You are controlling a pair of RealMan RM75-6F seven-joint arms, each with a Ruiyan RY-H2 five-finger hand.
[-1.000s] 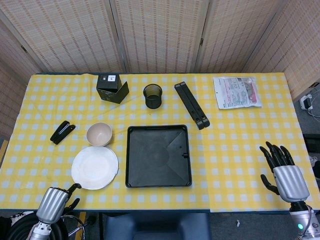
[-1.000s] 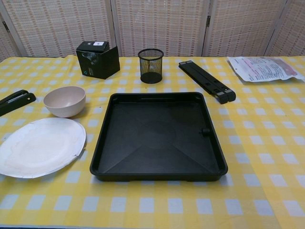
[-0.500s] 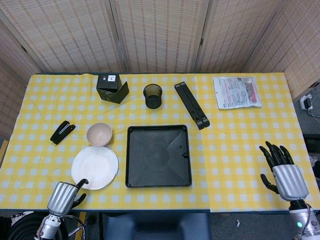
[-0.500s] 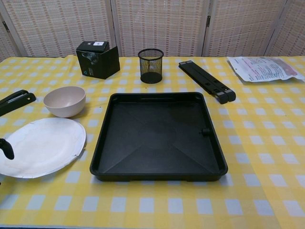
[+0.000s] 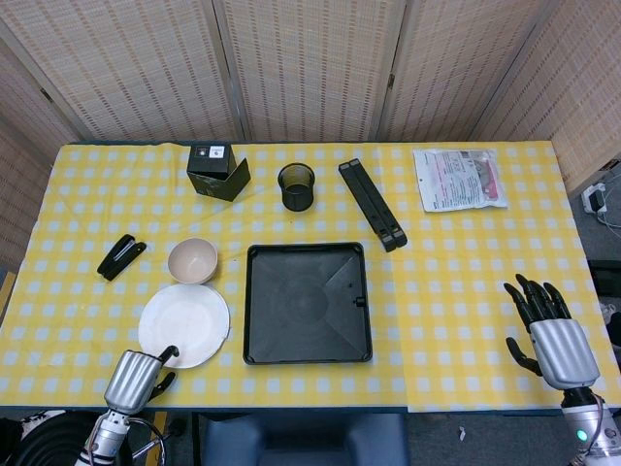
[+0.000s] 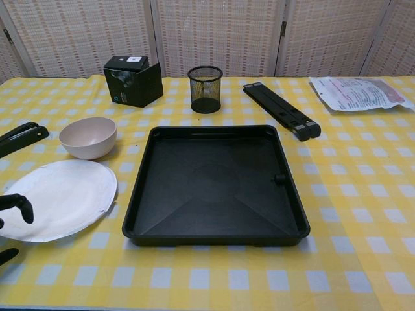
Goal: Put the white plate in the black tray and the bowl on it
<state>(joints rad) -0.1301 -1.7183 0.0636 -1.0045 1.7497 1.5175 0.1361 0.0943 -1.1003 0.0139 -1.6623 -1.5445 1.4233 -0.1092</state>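
Observation:
The white plate (image 5: 184, 323) (image 6: 57, 197) lies on the checked cloth just left of the black tray (image 5: 308, 302) (image 6: 217, 184), which holds nothing. The beige bowl (image 5: 192, 259) (image 6: 88, 137) stands upright behind the plate. My left hand (image 5: 135, 378) (image 6: 11, 214) hovers at the plate's near edge with its fingers curled over the rim, holding nothing. My right hand (image 5: 550, 333) hovers open at the table's near right corner, far from the tray, and shows only in the head view.
A black stapler (image 5: 121, 255) lies left of the bowl. At the back stand a black box (image 5: 217, 170), a mesh pen cup (image 5: 297, 186), a folded black stand (image 5: 372, 204) and a printed packet (image 5: 459, 179).
My left hand has come down and rightward from the table's near edge to the plate's near rim. The right hand, plate, bowl and tray have stayed put.

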